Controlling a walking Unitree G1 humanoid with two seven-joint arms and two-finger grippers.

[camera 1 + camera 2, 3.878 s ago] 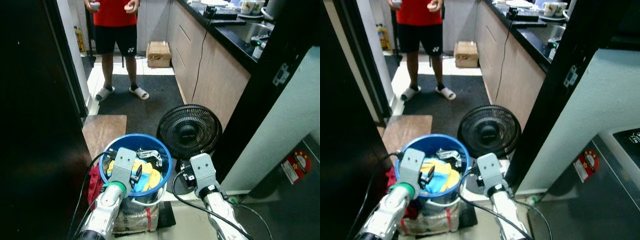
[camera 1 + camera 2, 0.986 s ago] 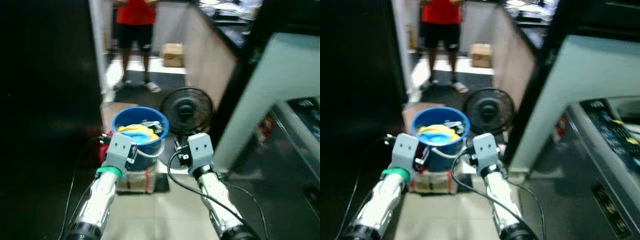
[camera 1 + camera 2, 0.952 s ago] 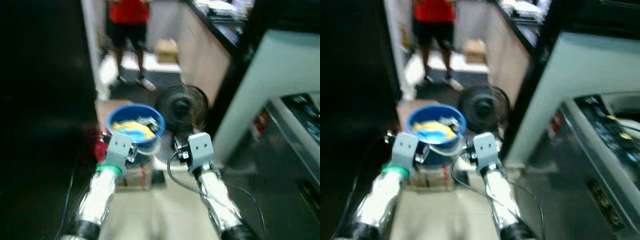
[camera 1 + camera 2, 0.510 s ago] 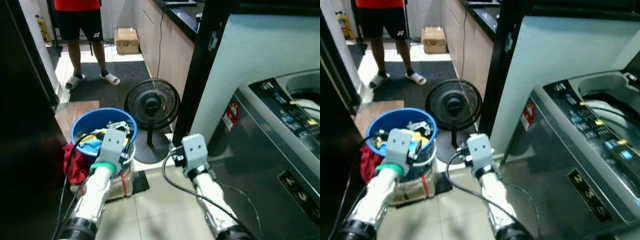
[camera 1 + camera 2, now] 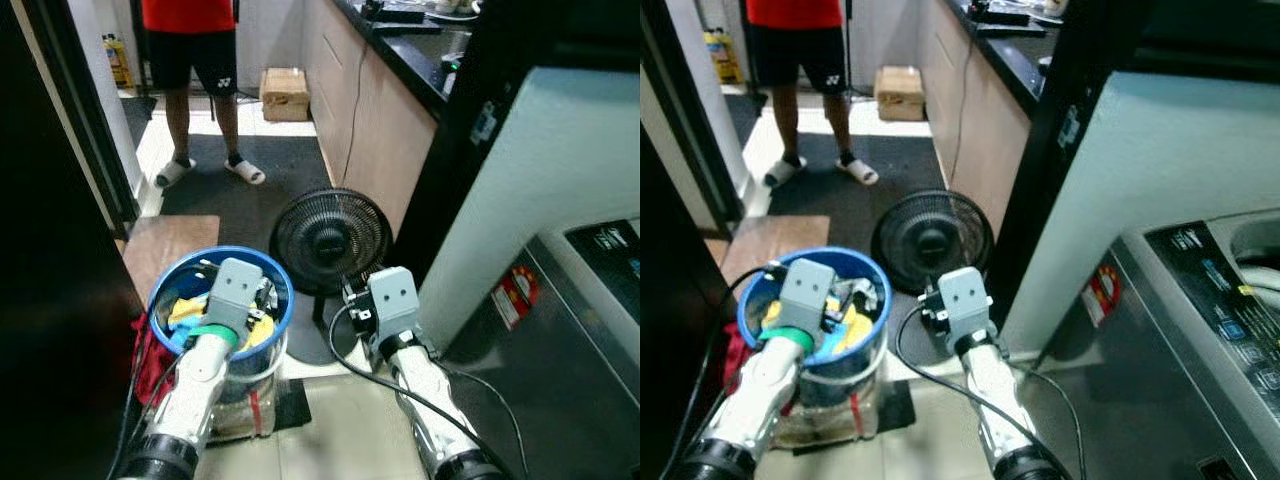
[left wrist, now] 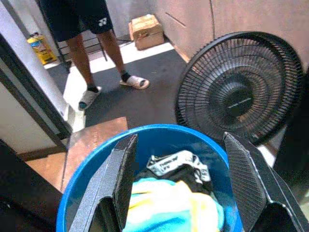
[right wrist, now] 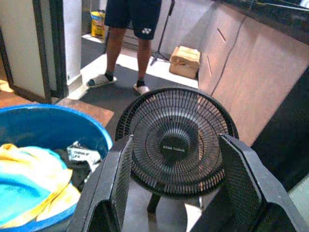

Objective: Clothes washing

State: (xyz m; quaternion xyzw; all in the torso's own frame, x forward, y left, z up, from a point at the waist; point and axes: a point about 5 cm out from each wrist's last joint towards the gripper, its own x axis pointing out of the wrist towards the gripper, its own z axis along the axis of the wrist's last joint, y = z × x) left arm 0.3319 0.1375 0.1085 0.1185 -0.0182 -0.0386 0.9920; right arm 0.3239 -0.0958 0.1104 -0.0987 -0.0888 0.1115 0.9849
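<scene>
Swung back left since half a second ago, washer mostly out of frame. Left gripper (image 6: 176, 193) wide above round blue plastic bucket of clothes (image 5: 160, 300); right gripper (image 7: 171, 186) wide toward black floor fan (image 5: 330, 240). Risks tipping bucket, snagging fan.

Blue laundry bucket (image 5: 868, 306) beside black fan (image 5: 931, 241)

person (image 5: 199, 60) cropped above waist, washer (image 5: 1200, 300) cut off
</scene>
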